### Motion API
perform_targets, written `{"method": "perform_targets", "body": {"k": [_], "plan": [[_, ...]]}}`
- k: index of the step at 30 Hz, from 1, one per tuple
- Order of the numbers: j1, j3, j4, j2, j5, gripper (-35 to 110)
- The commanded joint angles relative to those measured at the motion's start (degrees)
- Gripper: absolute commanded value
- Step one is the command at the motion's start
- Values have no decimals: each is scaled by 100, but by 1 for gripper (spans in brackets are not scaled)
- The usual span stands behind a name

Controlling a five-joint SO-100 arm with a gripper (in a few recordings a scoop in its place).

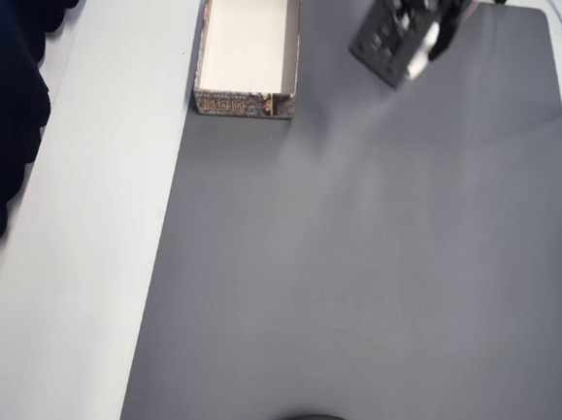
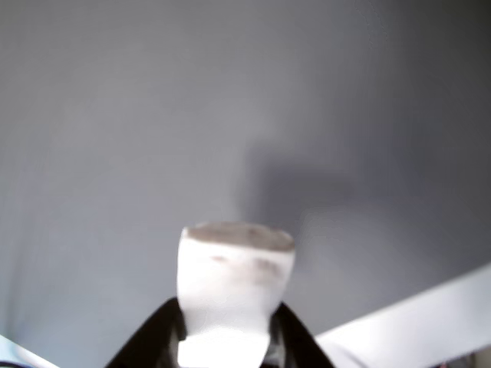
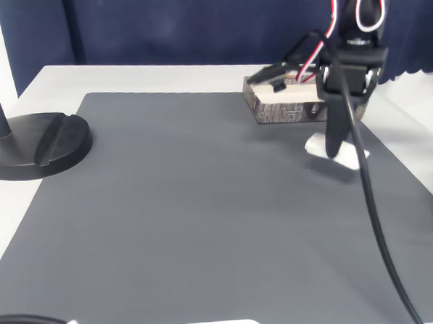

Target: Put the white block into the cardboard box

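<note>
While the grey mat [image 1: 354,274] is covering most of the white table [image 1: 93,254] in the overhead view, the cardboard box [image 1: 248,47] is sitting at the mat's top left corner, its cream inside open to the camera and its patterned brown wall facing down the picture. Right of the box, and apart from it, the black arm [image 1: 397,29] is reaching in from the top edge, with a pale shape at its lower tip that is probably the white block, though it is too blurred there to be sure.

In the wrist view the white block [image 2: 234,295] is standing on end near the bottom centre, and the gripper [image 2: 229,337] is pinching it between two dark fingers [image 2: 149,341] that are pressing on its left and right sides; grey mat is lying behind it.

In the fixed view a black round stand base [image 3: 37,142] is resting at the far left. Further right the box [image 3: 286,104] is lying at the mat's far edge, and just in front of its right part the gripper [image 3: 339,145] is pointing downward, holding the block [image 3: 332,149] close above the mat near its right edge.
</note>
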Motion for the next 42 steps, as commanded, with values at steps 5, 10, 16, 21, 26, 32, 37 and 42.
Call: {"method": "perform_targets", "body": {"k": [5,10,16,21,26,32,37,42], "plan": [[1037,-1863,527,-439,510,-2],[1529,-2909,703,-1266,861,-2],[2136,-3902,826,-2153,1301,-2],[2584,-4975,896,-2953,1635,-2],[2777,-6003,1002,-3595,1784,-2],[2874,-6407,1002,-4017,1846,-2],[2918,-6530,1011,-4122,2039,-2],[2874,-6539,1046,-4122,3946,-2]]}}
